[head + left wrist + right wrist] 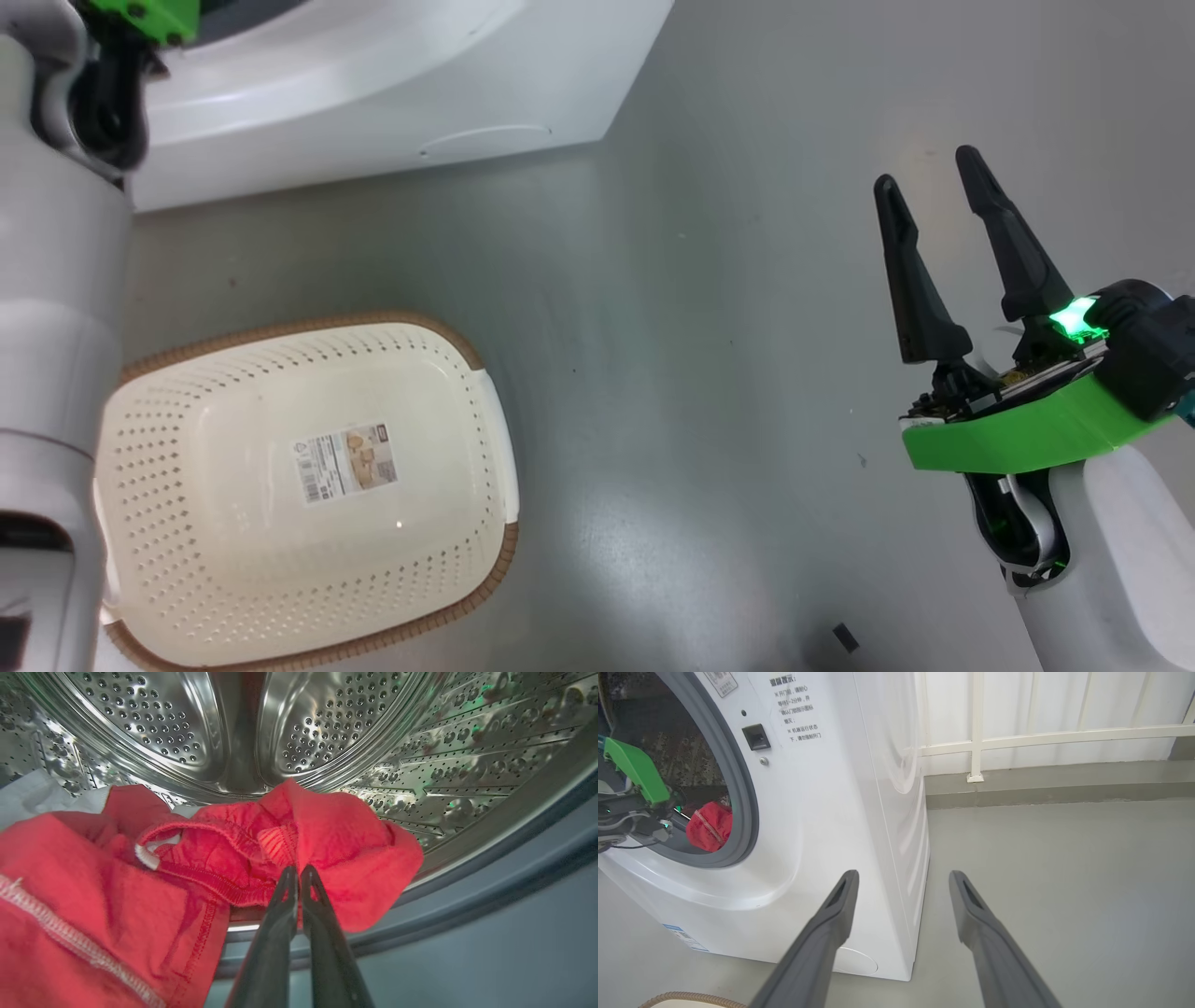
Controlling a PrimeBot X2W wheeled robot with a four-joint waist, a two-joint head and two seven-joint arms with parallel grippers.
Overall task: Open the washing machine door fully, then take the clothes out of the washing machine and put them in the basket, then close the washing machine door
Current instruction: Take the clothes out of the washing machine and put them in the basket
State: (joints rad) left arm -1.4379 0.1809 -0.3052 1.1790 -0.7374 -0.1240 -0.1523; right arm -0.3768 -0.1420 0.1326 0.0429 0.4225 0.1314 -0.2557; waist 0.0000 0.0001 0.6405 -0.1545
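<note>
My left gripper [297, 871] is inside the steel drum [327, 728] of the washing machine [822, 835], shut on a fold of the red clothes [93, 896]. The clothes lie at the drum's front lip, and a white seam and a white cord end show on them. In the right wrist view the red clothes [710, 826] bulge at the grey gasket [747, 812], beside my left arm's green wrist [630, 770]. The washing machine door is out of view. My right gripper [924, 168] hangs open over the floor with nothing between its fingers. The cream basket [187, 448] stands on the floor.
A paper label [345, 464] lies inside the basket. My pale left forearm [56, 327] runs up the left edge beside the basket. The grey floor [700, 373] stretches between the basket and my right arm. A white railing [1017, 742] and a low kerb stand behind the machine.
</note>
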